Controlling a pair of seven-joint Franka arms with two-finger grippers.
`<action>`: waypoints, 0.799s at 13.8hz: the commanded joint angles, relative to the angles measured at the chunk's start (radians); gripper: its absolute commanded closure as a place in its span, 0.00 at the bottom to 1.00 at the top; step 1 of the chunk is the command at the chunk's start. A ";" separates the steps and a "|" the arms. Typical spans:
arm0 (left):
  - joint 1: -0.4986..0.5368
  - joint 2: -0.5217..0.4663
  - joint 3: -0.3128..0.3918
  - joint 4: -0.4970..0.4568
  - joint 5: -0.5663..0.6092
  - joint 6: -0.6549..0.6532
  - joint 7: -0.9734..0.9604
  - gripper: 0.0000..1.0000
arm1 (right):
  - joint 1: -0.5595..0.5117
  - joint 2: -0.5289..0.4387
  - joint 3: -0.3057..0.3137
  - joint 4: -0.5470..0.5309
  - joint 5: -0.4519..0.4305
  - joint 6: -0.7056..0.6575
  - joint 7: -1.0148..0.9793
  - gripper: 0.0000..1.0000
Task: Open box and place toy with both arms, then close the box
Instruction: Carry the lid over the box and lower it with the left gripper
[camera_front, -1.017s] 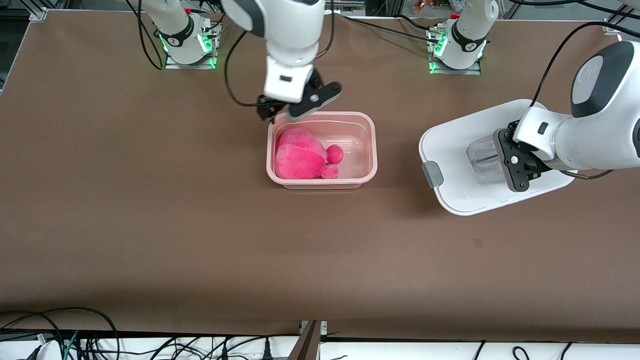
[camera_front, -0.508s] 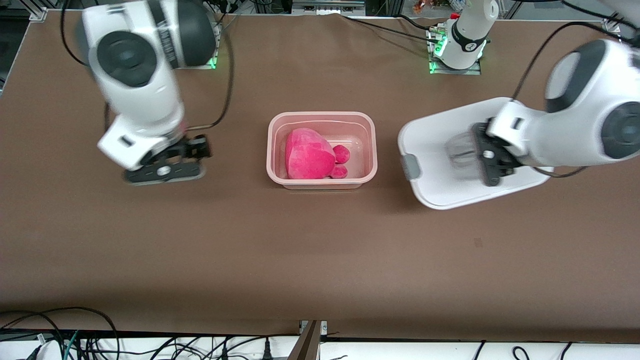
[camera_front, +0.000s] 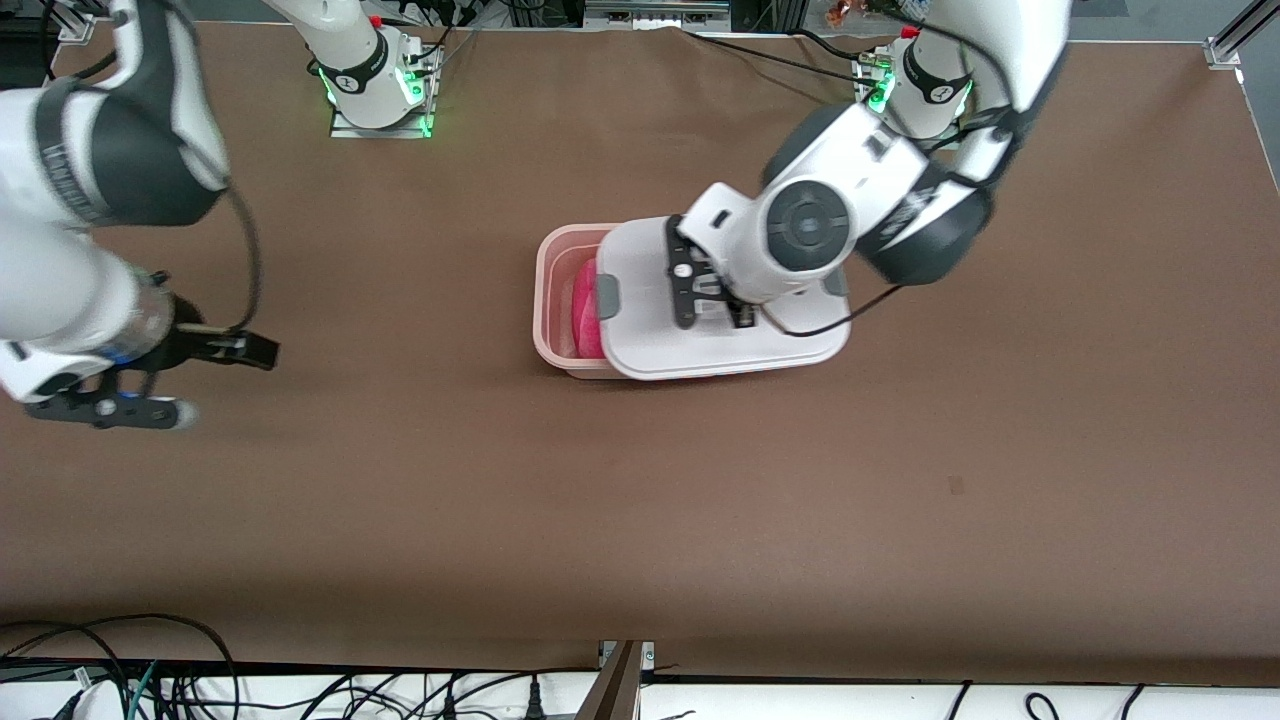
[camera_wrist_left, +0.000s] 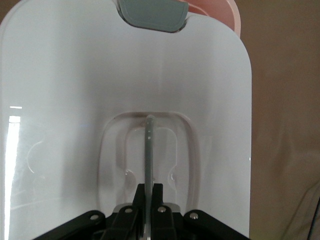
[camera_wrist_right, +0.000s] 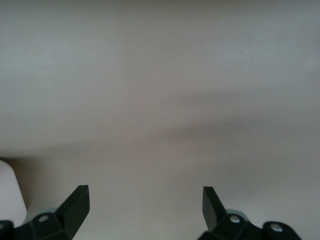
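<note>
The pink translucent box (camera_front: 542, 300) stands mid-table with the bright pink toy (camera_front: 586, 300) inside, only a strip of it showing. My left gripper (camera_front: 706, 292) is shut on the clear handle (camera_wrist_left: 149, 145) of the white lid (camera_front: 720, 350) and holds the lid over the box. The lid is shifted toward the left arm's end, so the box's end toward the right arm stays uncovered. A grey clip (camera_wrist_left: 152, 12) sits at the lid's edge, with the pink rim (camera_wrist_left: 229, 10) showing past it. My right gripper (camera_front: 232, 382) is open and holds nothing, over bare table at the right arm's end.
Brown table cover (camera_front: 640, 520) all around the box. The two arm bases (camera_front: 375, 85) (camera_front: 915, 100) stand at the table's edge farthest from the front camera. Cables (camera_front: 150, 680) hang below the edge nearest that camera.
The left arm carried the lid from the table at its own end to over the box. The right arm swung away from the box to its end of the table.
</note>
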 joint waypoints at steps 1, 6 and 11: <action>-0.063 0.025 0.014 0.015 -0.020 0.055 -0.045 1.00 | -0.059 -0.071 0.011 -0.075 0.023 -0.015 -0.059 0.00; -0.110 0.072 0.017 0.008 0.010 0.173 -0.047 1.00 | -0.124 -0.269 -0.045 -0.331 0.038 0.008 -0.165 0.00; -0.146 0.091 0.014 0.003 0.066 0.188 -0.034 1.00 | -0.119 -0.347 -0.046 -0.435 0.037 0.066 -0.170 0.00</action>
